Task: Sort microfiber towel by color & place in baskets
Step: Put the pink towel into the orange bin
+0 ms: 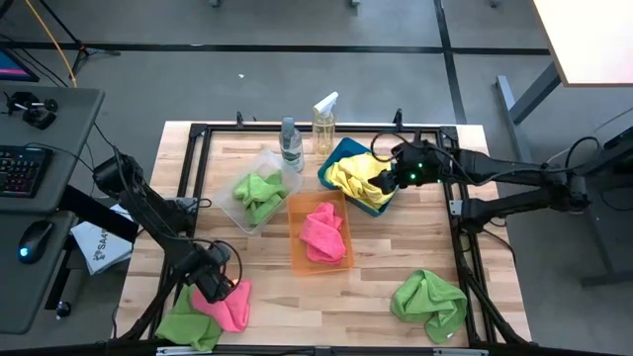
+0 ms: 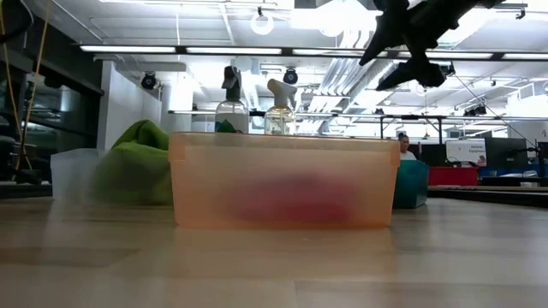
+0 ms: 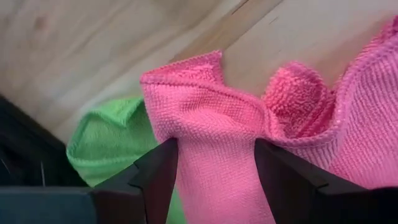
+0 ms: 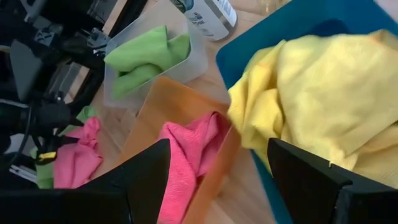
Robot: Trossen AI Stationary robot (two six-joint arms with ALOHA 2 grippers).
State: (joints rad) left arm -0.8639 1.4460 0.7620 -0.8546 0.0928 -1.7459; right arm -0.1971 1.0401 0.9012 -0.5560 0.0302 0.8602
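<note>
We see the left gripper at the table's near left corner, its fingers straddling a pink towel beside a green towel, not visibly clamped. The right gripper hangs spread, empty, over the yellow towel in the teal basket.

A grey floor crossed by dark lines surrounds the wooden surface. A grey desk beside it carries a keyboard and mouse. Ceiling strip lights and ducts hang over the room; a person sits far back.
</note>
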